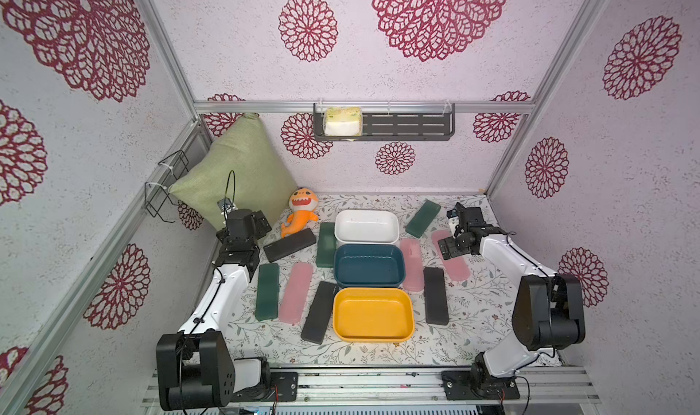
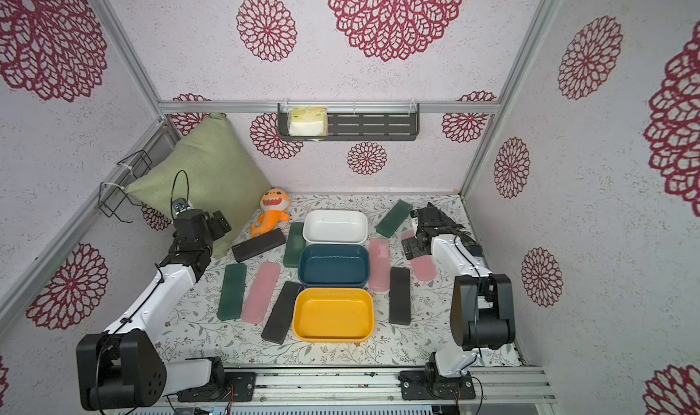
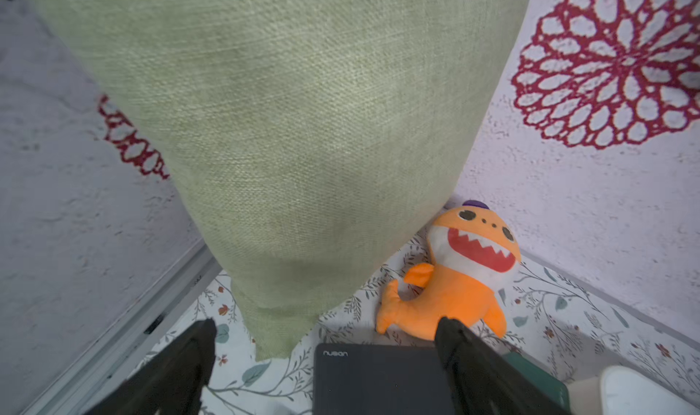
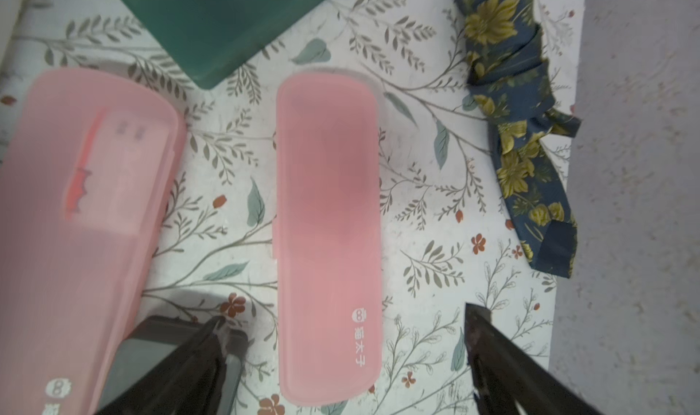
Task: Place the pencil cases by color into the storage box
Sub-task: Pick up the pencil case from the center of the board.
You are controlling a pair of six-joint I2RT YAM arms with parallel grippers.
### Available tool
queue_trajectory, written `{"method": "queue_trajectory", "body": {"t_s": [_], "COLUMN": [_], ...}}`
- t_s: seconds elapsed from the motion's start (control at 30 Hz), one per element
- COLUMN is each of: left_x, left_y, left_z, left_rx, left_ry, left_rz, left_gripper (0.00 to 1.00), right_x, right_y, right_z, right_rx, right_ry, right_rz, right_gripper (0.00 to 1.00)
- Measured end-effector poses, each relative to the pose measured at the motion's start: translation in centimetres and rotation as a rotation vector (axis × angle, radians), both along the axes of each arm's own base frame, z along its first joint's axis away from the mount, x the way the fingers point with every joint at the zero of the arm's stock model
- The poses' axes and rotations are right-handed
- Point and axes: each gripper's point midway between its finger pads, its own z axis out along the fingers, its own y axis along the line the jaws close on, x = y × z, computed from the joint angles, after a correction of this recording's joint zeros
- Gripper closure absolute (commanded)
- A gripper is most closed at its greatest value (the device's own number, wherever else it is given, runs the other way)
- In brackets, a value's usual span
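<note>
The flowered table cover fills my workspace, with a big green pillow propped in the far left corner. Down the middle I have three bins close together in a row. The white bin is farthest from the arm bases, the blue bin is in the middle and the yellow bin is nearest.

All nine pencil cases lie flat on the cover around them. On my left, the first black case sits angled below the plush. The first green case is just beside the white and blue bins. Nearer me lie the second green case, the left pink case and the second black case, whose far end is just beside the yellow bin. On my right, the third green case lies tilted near the white bin and the inner pink case is just beside the blue bin. The third black case and the outer pink case complete that side.

An orange shark plush lies at the pillow's foot.

My left claw is spread wide and grasps nothing. It faces the pillow, and the lettered end of the first black case shows between its fingers. My right claw is also spread wide and empty, straddling the outer pink case. I cannot tell whether its tips touch the case. By the right wall lies a blue floral cloth strip.
</note>
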Motion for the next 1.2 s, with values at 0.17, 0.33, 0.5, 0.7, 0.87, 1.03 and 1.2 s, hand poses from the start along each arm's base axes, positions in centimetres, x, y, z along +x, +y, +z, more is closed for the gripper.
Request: {"method": "queue_trajectory", "body": {"t_s": [0.17, 0.33, 0.5, 0.7, 0.87, 1.03, 1.2], "left_x": [0.5, -0.3, -1.4, -1.9, -1.1, -1.1, -1.7], "left_y": [-2.9, -3.7, -3.8, -4.0, -4.5, -4.9, -5.5], "left_z": [1.3, 1.5, 1.0, 0.0, -0.9, -2.4, -2.8], "left_rx": [-0.032, -0.064, -0.101, -0.143, -0.184, -0.21, -0.23], "left_ry": [0.069, 0.139, 0.203, 0.283, 0.349, 0.403, 0.393], "left_rz": [-0.077, -0.081, -0.068, -0.044, -0.044, -0.05, -0.077], "left_gripper": [0.03, 0.03, 0.03, 0.03, 0.03, 0.02, 0.03], "right_x": [0.0, -0.6, -1.4, -3.2, -4.3, -4.6, -4.3], "right_y": [0.3, 0.4, -0.3, -0.7, -0.8, -0.8, -1.2], "right_z": [-1.1, -2.9, -3.5, -5.4, -6.3, -6.8, -6.8], "right_rx": [0.005, 0.016, 0.033, 0.035, 0.034, 0.034, 0.033], "right_ry": [0.085, 0.164, 0.195, 0.254, 0.285, 0.292, 0.278], "right_rz": [0.033, 0.051, 0.042, 0.03, 0.027, 0.026, 0.016], "right_gripper": [0.01, 0.01, 0.01, 0.01, 0.01, 0.01, 0.01]}}
